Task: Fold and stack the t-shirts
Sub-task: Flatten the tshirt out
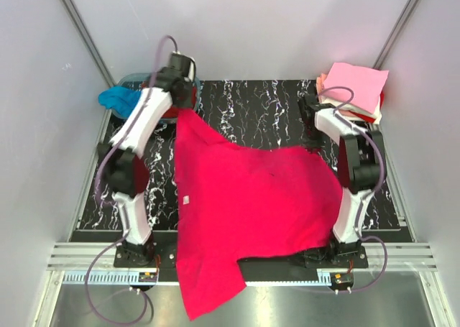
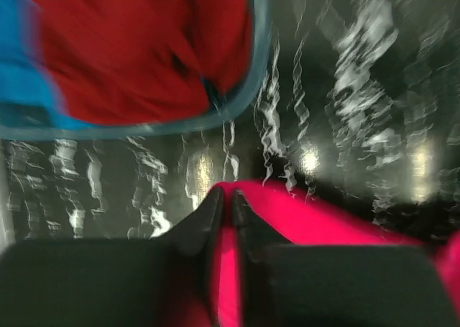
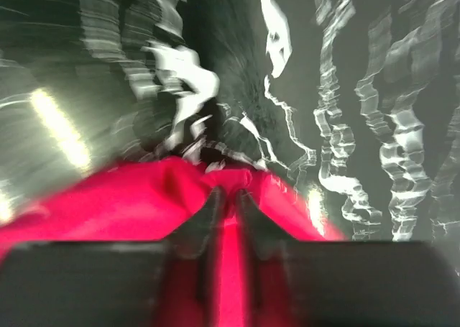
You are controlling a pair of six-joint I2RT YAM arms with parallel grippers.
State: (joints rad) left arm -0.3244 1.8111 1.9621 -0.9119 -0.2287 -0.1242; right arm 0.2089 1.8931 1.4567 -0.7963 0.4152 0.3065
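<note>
Left gripper: We see the left gripper (image 2: 226,197) with its 2 black fingers pressed close together. They pinch a corner of the bright pinkish-red cotton t-shirt (image 1: 251,197).
Right gripper: The right gripper (image 3: 226,197) also has its 2 fingers almost together. A fold of the same shirt sits between them, so it grips the cloth too.
Wrist views: Both are blurry, so we cannot tell small details there.
Held shirt: It lies spread wide between the 2 arms. One corner is up at the far left and another is at the right. Its near end hangs over the near edge. We see a small white tag (image 1: 185,197) on its left side.
Table: The shirt lies on a black table with white wavy streaks (image 1: 266,111).
Tub: A clear blue-tinted plastic tub (image 2: 248,97) stands at the far left, just behind the left gripper. A dark red t-shirt (image 2: 136,54) is inside it. A turquoise t-shirt (image 1: 115,98) hangs over its left side.
Stack: A stack of folded t-shirts (image 1: 356,86) sits at the far right corner. It is pale pink on top, with white and red below.
</note>
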